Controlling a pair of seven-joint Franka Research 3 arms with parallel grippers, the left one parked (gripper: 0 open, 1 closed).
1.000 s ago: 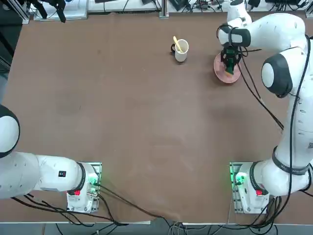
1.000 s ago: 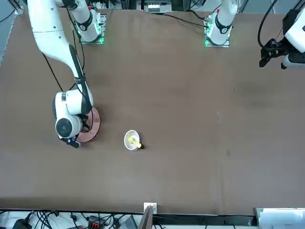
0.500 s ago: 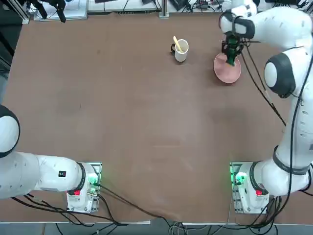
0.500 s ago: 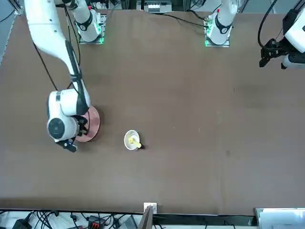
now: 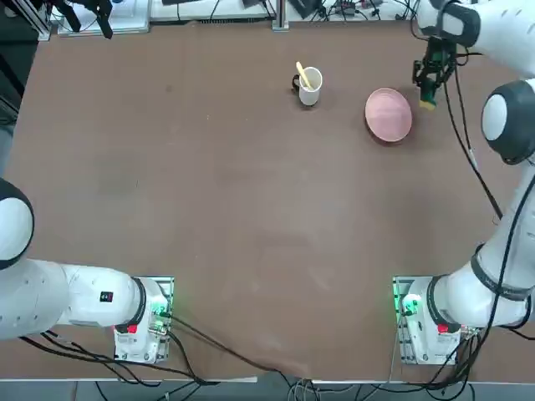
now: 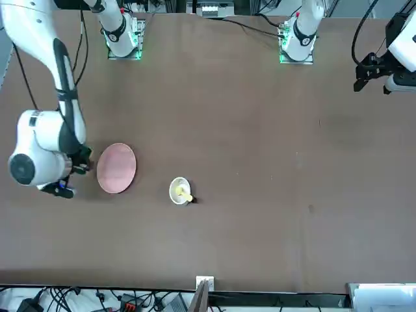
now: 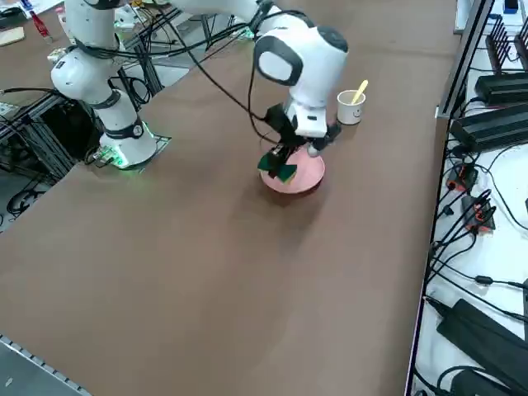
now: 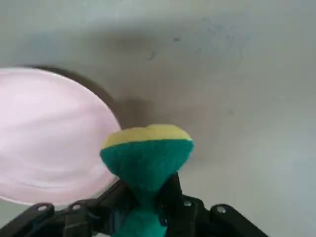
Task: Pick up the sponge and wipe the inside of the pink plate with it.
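The pink plate [image 5: 389, 114] lies flat on the brown table, with nothing on it. My right gripper [image 5: 429, 88] hangs just off the plate's right-hand rim in the top view, raised above the table. It is shut on the sponge [image 5: 429, 103], which is pinched hard at its middle. In the wrist view the sponge [image 8: 146, 153] bulges out past the gripper [image 8: 146, 198], its yellow layer over the green, with the plate [image 8: 49, 138] to one side. The right side view shows the sponge [image 7: 277, 170] under the gripper [image 7: 284, 157], in front of the plate [image 7: 299, 176].
A white mug [image 5: 310, 86] with a yellow utensil stands to the left of the plate in the top view. The table's far edge, lined with cables, runs close behind the gripper. The right arm's white links [image 6: 39, 146] reach over the table's right part.
My gripper has carried the sponge off the plate, moving to the right in the top view and towards the far edge. The plate now shows fully uncovered.
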